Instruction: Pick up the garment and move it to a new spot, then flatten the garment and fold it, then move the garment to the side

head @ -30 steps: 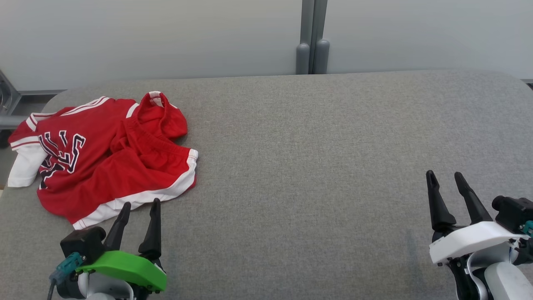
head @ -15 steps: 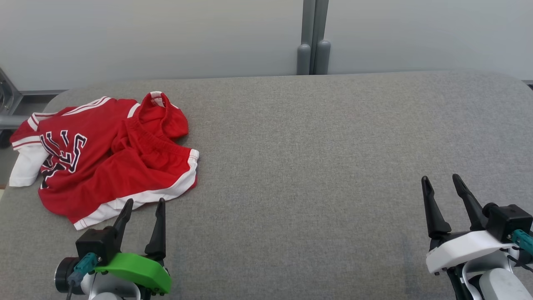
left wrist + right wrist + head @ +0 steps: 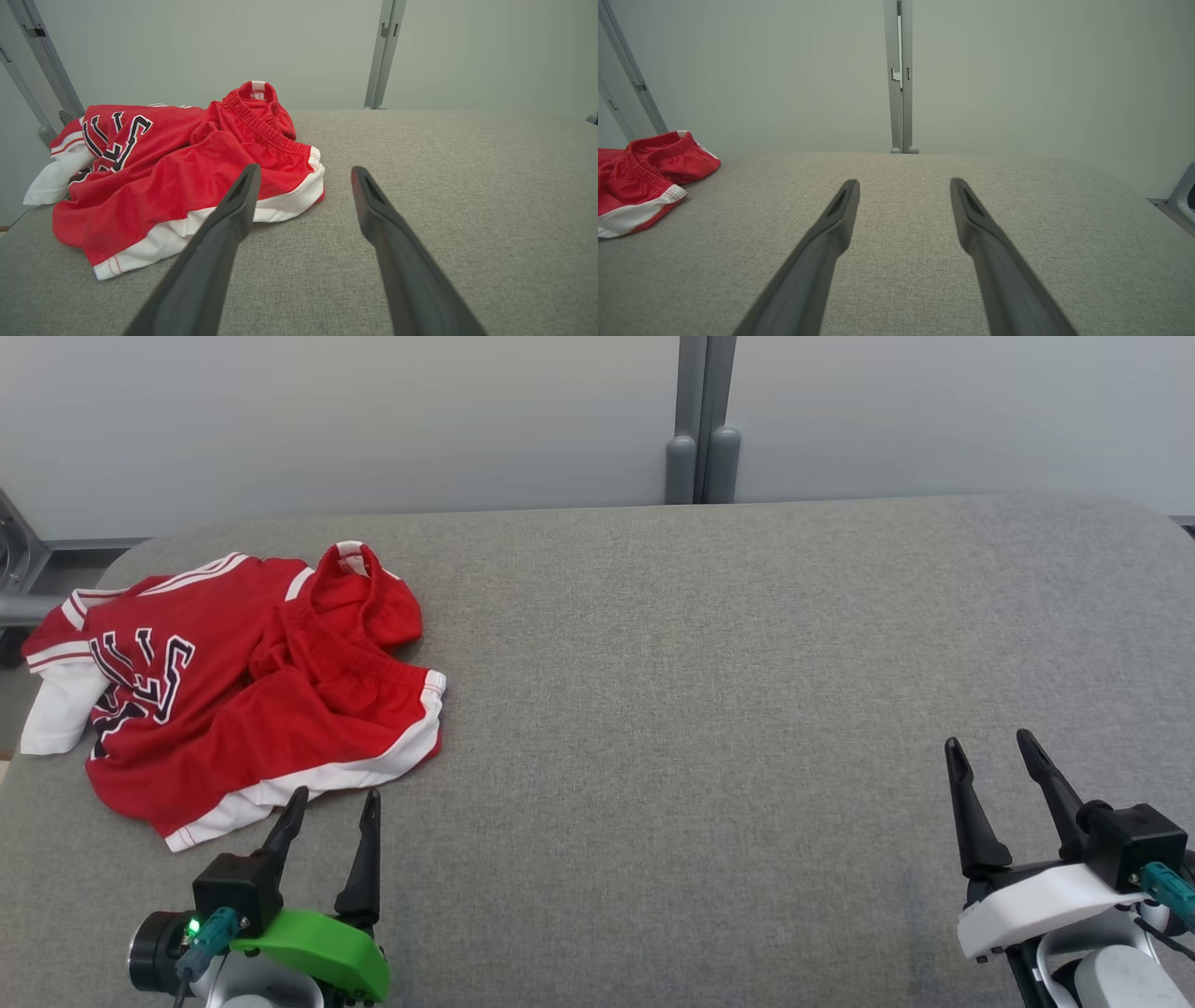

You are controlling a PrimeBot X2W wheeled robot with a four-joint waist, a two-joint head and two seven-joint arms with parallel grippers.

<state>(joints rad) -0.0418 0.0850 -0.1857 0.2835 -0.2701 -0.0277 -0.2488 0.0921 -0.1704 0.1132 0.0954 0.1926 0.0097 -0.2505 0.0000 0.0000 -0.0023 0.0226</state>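
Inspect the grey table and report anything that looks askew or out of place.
The red-and-white garment lies crumpled and bunched at the grey table's left end, its lettering partly folded under, and a white sleeve seems to hang past the table edge. Nothing else stands out.

My left pincer [image 3: 337, 793] points forward, fingers [image 3: 364, 854] spread wide and empty. My right pincer [image 3: 987, 739] mirrors it on the other side, equally spread; both seem to hover, though height is hard to judge.
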